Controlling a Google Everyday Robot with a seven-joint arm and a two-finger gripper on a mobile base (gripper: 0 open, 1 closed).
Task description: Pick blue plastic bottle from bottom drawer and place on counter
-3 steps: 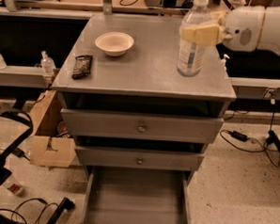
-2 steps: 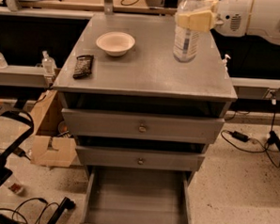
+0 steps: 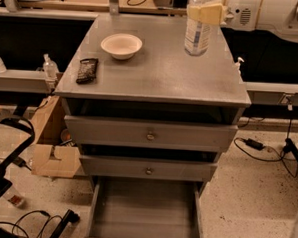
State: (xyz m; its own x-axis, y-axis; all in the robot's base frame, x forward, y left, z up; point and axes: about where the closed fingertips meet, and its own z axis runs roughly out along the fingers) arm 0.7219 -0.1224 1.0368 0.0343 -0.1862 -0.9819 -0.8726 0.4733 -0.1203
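The claw [image 3: 205, 13], pale yellow at the end of the white arm reaching in from the right, is clamping the blue plastic bottle [image 3: 196, 36] around its upper body, just above the label. The bottle is standing upright over the table [image 3: 156, 76], close to the far right corner; its cap is running out of the top of the view.

Over the last second the claw has been carrying the bottle away from the right edge and back toward the far edge. Its base is now seen against the grey surface; I cannot tell whether it is actually touching.

The bottom drawer [image 3: 146, 211] is hanging open below with a bare floor, so the pick is looking finished and the placing is under way. What is probably remaining is settling the base flat, then letting go without tipping a tall, light bottle.

The white bowl [image 3: 121, 44] and the dark snack packet [image 3: 87, 70] are lying toward the left edge, well apart from the bottle.
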